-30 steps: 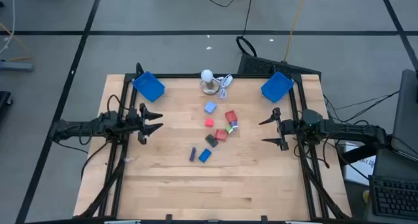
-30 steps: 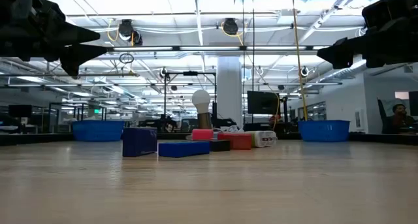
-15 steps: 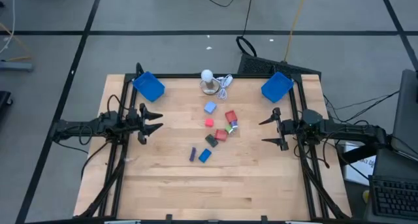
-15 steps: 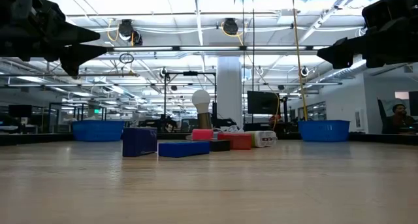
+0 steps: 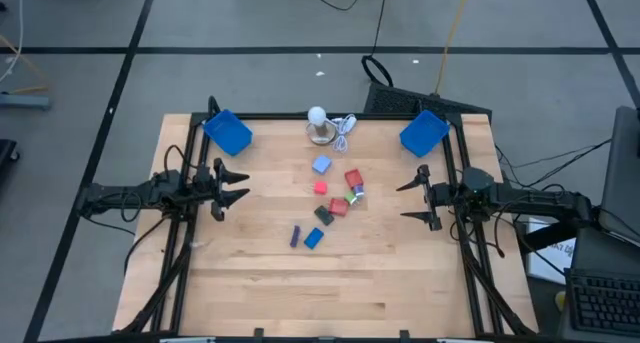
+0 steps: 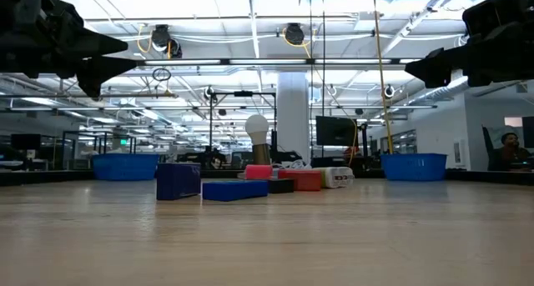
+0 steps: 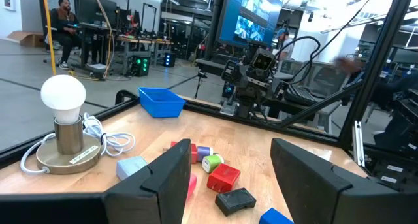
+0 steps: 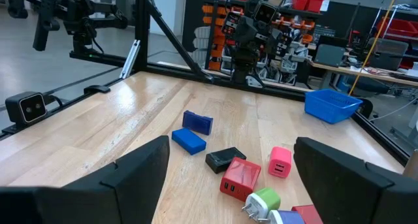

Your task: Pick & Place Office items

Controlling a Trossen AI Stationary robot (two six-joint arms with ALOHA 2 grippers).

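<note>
Several small office items lie loose on the table's middle in the high view: a light blue block (image 5: 321, 165), red blocks (image 5: 353, 178) (image 5: 338, 206), a pink-red one (image 5: 319, 187), a green and purple piece (image 5: 355, 193), a dark grey one (image 5: 323, 215), a purple one (image 5: 296, 237) and a blue one (image 5: 314, 238). My left gripper (image 5: 240, 183) hangs open above the table, left of the cluster. My right gripper (image 5: 402, 201) hangs open to its right. Both point at the cluster and touch nothing. The wrist views show the pieces ahead of the open fingers (image 7: 163, 178) (image 8: 144, 165).
Two blue square trays sit at the far corners, one on the left (image 5: 229, 132) and one on the right (image 5: 424, 132). A white bulb on a round base with white cord (image 5: 318, 123) stands at the middle of the far edge. Bare wood (image 5: 320, 293) spreads along the near side.
</note>
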